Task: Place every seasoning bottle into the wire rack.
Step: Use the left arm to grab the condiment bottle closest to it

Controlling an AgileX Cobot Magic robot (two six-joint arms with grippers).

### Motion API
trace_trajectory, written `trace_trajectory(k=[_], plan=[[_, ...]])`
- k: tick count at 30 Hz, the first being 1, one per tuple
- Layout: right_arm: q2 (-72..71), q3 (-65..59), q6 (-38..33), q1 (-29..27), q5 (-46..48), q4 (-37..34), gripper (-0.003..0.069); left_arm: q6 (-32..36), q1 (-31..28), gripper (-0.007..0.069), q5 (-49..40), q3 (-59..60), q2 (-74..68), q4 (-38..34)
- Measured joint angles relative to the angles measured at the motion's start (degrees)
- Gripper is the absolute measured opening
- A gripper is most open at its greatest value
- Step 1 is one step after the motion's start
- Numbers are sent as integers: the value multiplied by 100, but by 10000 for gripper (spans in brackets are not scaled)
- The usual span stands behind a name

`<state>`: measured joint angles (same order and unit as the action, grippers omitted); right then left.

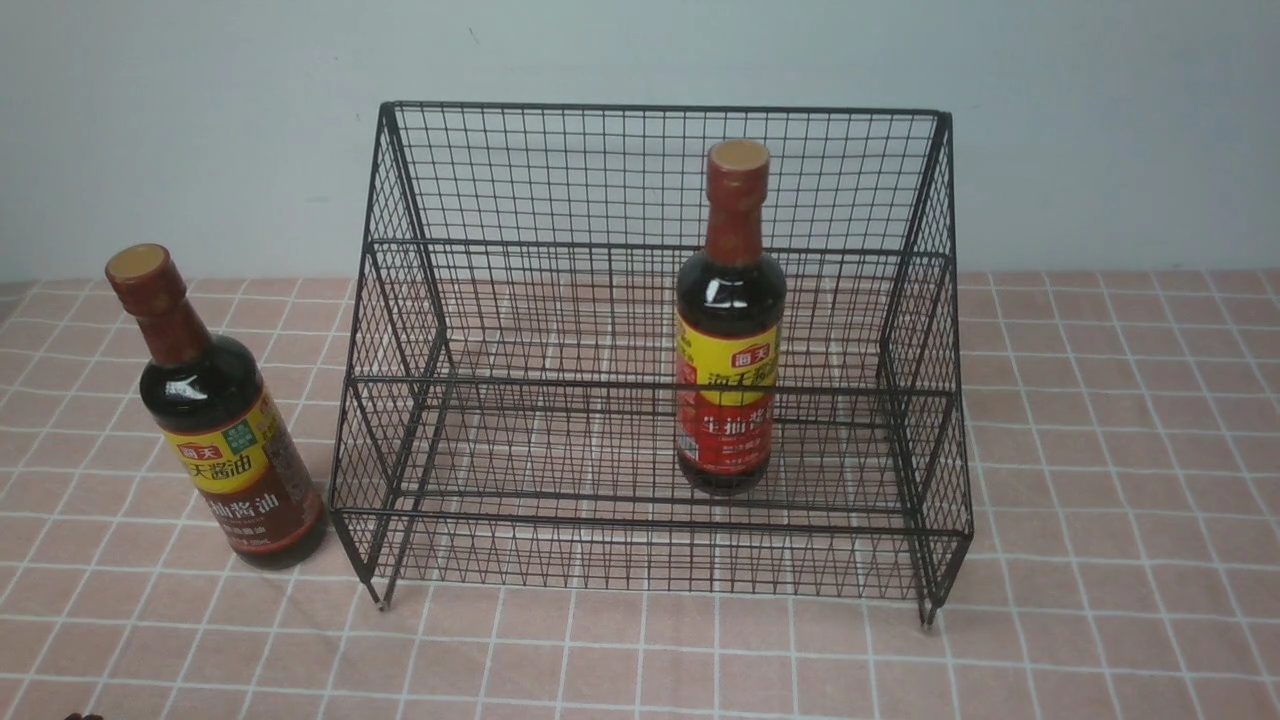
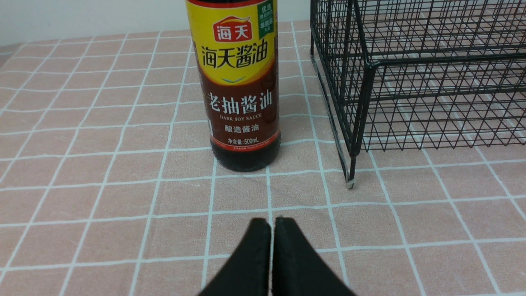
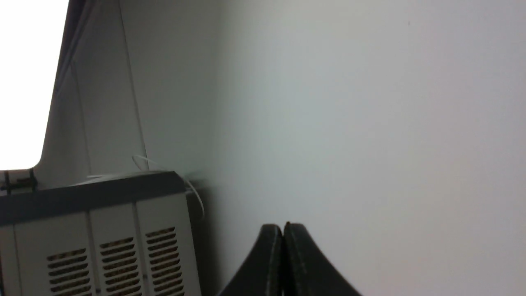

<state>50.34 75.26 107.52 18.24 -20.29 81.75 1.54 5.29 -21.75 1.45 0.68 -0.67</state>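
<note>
Black wire rack [image 1: 650, 350] occupies the centre of the front view, on the pink-checked bench [image 1: 1100, 500]. The red-label bottle [image 1: 728, 330] stands upright inside it, right of centre: placed, no further handling needed. The brown-label bottle [image 1: 215, 420] stands on the bench at lower left, just beside the rack, outside it. My left jaws are together, empty, facing this bottle, apparently lined up for approach. My right jaws are together, empty, aimed at a wall [image 3: 370, 102], clear of the work.

Likely a lab bench: pink checked tablecloth [image 1: 1100, 450], bare pale wall [image 1: 200, 120], a vented grey equipment cabinet [image 3: 102, 246].
</note>
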Motion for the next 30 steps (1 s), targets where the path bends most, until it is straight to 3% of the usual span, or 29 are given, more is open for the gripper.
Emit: trace_trajectory(k=[1, 4, 5, 6, 7, 8, 9, 10, 12, 14, 16, 20, 26, 30], plan=[[21, 0, -514, 0, 56, -336, -13, 0, 0, -7, 0, 0, 0, 0], [93, 0, -3534, 0, 507, -2712, -13, 0, 0, -7, 0, 0, 0, 0], [99, -5, -4133, 0, 695, -3252, -13, 0, 0, -7, 0, 0, 0, 0], [99, -5, -5587, 0, 1076, -4589, -13, 0, 0, -7, 0, 0, 0, 0], [99, -5, -5798, 0, 1150, -4779, -13, 0, 0, -7, 0, 0, 0, 0], [99, -5, -7254, 0, 1847, -6265, -13, 0, 0, -7, 0, 0, 0, 0], [99, -5, -7859, 0, 2029, -6605, -13, 0, 0, -7, 0, 0, 0, 0], [99, -5, -9190, 0, 2693, -7657, -13, 0, 0, -7, 0, 0, 0, 0], [104, -10, -10752, 0, 3639, -8796, -13, 0, 0, -7, 0, 0, 0, 0], [142, -26, -11766, 0, 4436, -9457, -13, 0, 0, -7, 0, 0, 0, 0], [158, -79, -12393, 0, 5180, -9839, -13, 0, 0, -7, 0, 0, 0, 0], [5, -286, -12305, 0, 5484, -9741, -13, 0, 0, -7, 0, 0, 0, 0], [-778, -1212, -10478, 0, 5279, -8255, -13, 0, 0, -7, 0, 0, 0, 0], [-1338, -2073, -9977, 0, 5023, -7426, -13, 0, 0, -7, 0, 0, 0, 0]])
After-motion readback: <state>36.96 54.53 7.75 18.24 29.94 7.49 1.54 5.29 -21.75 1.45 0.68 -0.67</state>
